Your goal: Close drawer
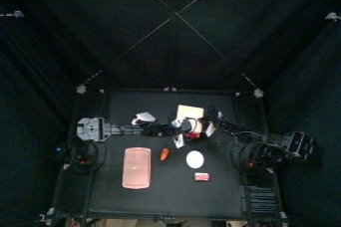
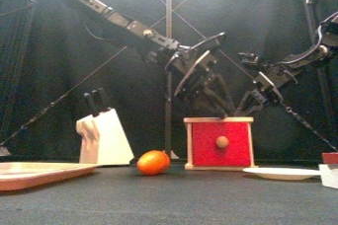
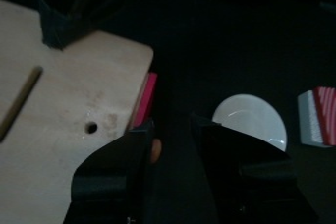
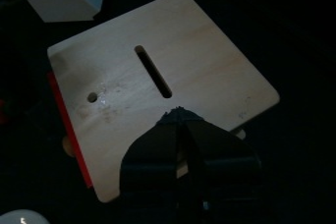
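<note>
The drawer (image 2: pixel 218 142) is a small pale wooden cabinet with a red front and a round knob, standing mid-table behind the orange fruit (image 2: pixel 154 162). Both arms hang over it. In the left wrist view my left gripper (image 3: pixel 168 154) stands open beside the pale top (image 3: pixel 66 90), near its red front edge (image 3: pixel 147 100). A bit of the knob shows between the jaws. My right gripper (image 4: pixel 184 120) is shut with nothing in it, its tip over the edge of the slotted top (image 4: pixel 157 81). From above, the drawer (image 1: pixel 193 116) lies between the two grippers.
A white knife block (image 2: pixel 103 138) stands left of the drawer. A pink tray (image 2: pixel 40 173) lies at the front left, a white plate (image 2: pixel 280 173) at the front right, and a small red-and-white cube (image 2: pixel 330 175) in front of it. Black curtains surround the table.
</note>
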